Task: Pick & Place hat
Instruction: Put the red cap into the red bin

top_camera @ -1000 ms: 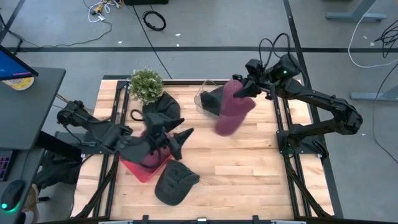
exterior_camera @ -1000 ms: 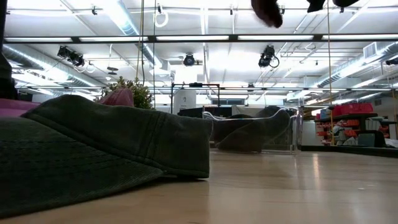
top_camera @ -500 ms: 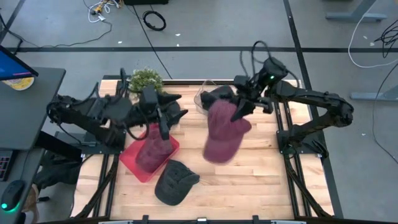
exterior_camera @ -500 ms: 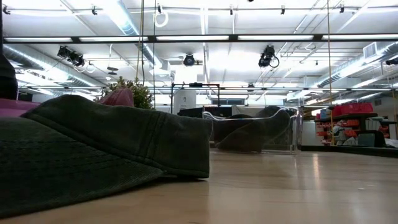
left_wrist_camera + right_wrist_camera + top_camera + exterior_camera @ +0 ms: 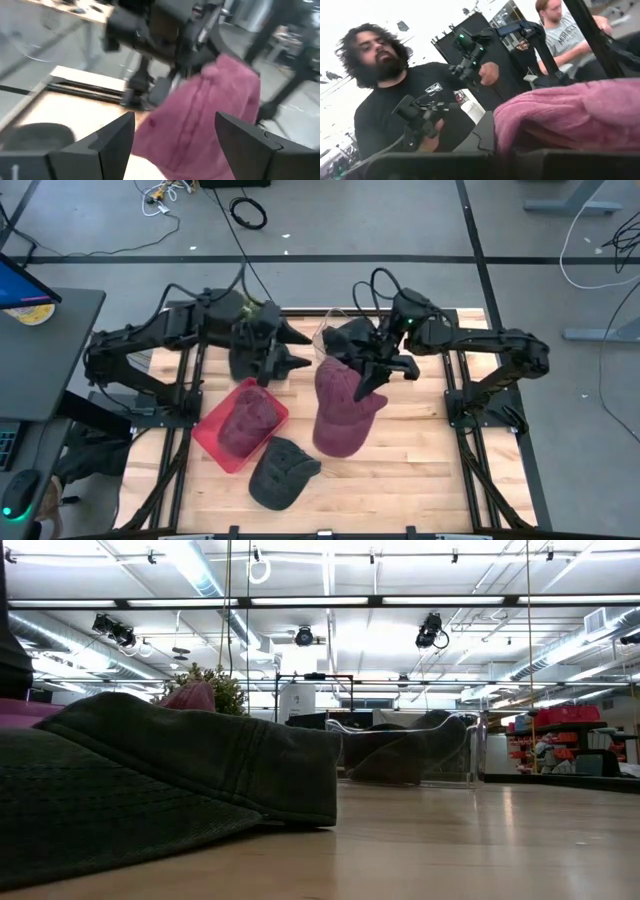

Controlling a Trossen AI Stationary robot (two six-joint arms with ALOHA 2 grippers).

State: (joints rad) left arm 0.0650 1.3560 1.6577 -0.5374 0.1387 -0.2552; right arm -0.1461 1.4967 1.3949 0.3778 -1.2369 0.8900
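Right gripper was clamped on the maroon hat, which hung above the desk just right of the red tray; rt wrist view showed pink fabric pinched at the fingers. Left gripper hovered w/ jaws spread wide, holding nothing, behind the tray, near the potted plant. A 2nd maroon hat lay in the tray; a dark green cap sat on the desk touching the tray's front-right edge. Clear bin w/ a dark hat stood behind-right of the tray. Two people showed beyond; shirt lettering too blurred to read.
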